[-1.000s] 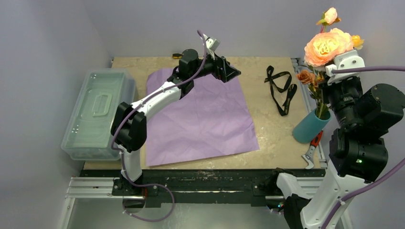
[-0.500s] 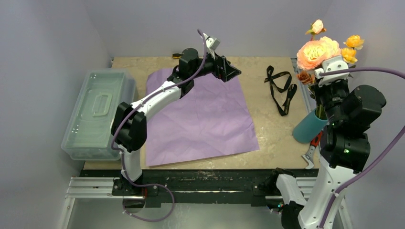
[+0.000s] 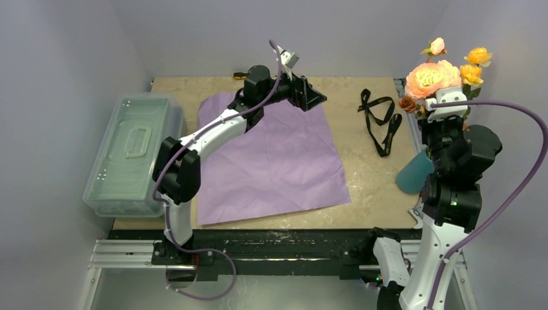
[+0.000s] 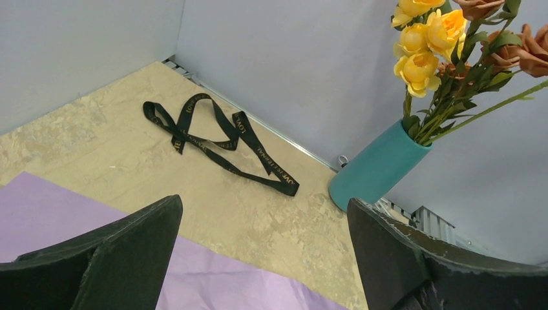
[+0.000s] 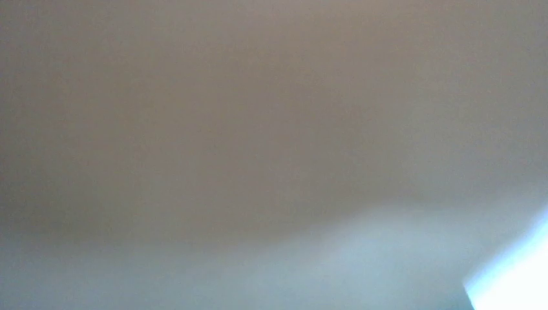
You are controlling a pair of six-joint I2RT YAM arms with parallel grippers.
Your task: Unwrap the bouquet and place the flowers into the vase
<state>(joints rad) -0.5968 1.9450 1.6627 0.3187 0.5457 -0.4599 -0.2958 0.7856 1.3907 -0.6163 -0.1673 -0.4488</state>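
Seating flowers (image 3: 432,76) in vase (image 3: 411,175), right edge of tabletop (image 3: 371,187)
Right jaws are sitting closed above it (can't tell if they're pinching stems, wrist view blank); vase is looking tilted, so I'd be pushing down along its axis and releasing only once stems are bottoming. Left jaws are hanging wide open, empty, over the far end of the paper (image 3: 271,161).

"What are the arms like?"

"The left arm (image 3: 213,132) and right arm (image 3: 432,255) have white links, bulky black joints and a lilac cable (image 3: 497,103) apiece."

"And up close?"

"On the left gripper (image 4: 263,213), broad matte black fingers (image 4: 123,258) with chipped edges. A small green light (image 3: 454,202) glows on the right arm."
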